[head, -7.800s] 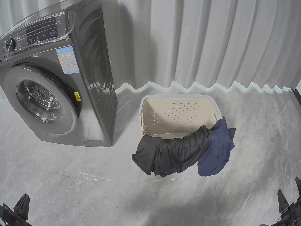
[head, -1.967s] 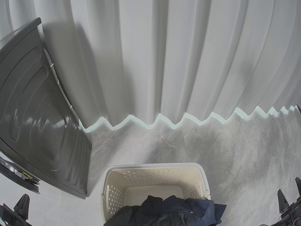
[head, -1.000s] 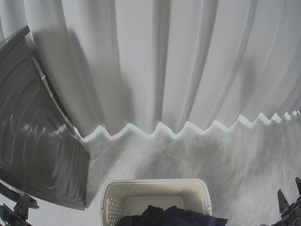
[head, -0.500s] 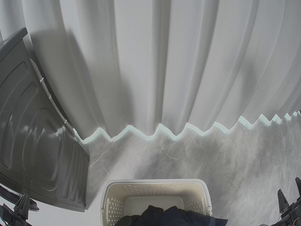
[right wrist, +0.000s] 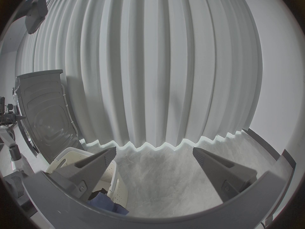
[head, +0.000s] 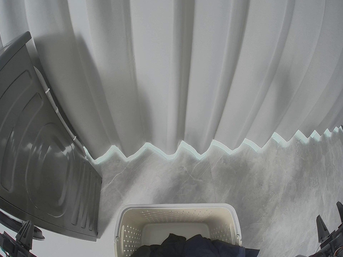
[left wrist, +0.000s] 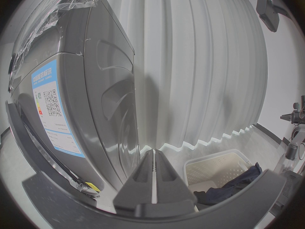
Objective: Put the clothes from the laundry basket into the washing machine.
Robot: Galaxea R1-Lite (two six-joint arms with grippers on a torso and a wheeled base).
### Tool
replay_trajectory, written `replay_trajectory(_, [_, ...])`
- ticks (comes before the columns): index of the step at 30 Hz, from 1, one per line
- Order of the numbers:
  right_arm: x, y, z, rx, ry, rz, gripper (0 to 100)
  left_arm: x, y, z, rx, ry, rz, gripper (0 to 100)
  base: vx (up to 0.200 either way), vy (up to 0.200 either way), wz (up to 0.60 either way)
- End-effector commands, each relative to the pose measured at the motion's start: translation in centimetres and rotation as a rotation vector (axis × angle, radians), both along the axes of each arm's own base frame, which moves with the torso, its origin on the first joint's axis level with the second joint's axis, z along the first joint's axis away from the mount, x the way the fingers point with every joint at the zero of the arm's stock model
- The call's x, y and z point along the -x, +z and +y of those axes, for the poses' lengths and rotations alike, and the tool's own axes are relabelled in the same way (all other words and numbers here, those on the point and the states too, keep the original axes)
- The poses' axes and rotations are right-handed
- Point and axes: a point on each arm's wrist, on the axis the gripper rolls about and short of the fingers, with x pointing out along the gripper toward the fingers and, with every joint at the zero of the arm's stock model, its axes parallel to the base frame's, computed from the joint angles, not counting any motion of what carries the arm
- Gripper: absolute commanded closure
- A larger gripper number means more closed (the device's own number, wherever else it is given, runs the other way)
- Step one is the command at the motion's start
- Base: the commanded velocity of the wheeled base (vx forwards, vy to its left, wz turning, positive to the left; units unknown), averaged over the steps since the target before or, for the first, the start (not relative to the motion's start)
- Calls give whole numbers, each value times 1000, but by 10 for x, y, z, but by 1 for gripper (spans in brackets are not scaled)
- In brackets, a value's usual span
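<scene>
A cream laundry basket stands on the floor at the bottom middle of the head view, with dark grey and navy clothes heaped over its near side. The grey washing machine stands to its left, side panel facing me. My left gripper is shut with nothing in it and sits low beside the machine, with the basket and clothes off to its right. My right gripper is open and empty, right of the basket and short of the clothes.
A pleated white curtain hangs close behind the basket and the machine. Grey marbled floor stretches bare to the right of the basket. A hose runs down the machine's back edge.
Since the earliest frame the head camera has moved forward, so the basket now lies at the picture's bottom and the machine at its left edge. Over the last half second nothing has moved.
</scene>
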Motion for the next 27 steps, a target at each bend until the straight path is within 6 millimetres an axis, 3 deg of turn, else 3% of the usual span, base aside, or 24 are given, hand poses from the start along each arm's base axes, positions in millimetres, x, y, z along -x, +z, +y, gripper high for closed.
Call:
replay_trajectory(1, [0, -4, 0, 0, 1, 4, 0, 0, -5, 0, 0, 0, -2, 100, 0, 0, 0])
replay_trajectory(7, [0, -4, 0, 0, 1, 4, 0, 0, -5, 0, 0, 0, -2, 100, 0, 0, 0])
replay_trajectory(27, [0, -4, 0, 0, 1, 4, 0, 0, -5, 0, 0, 0, -2, 100, -200, 0, 0])
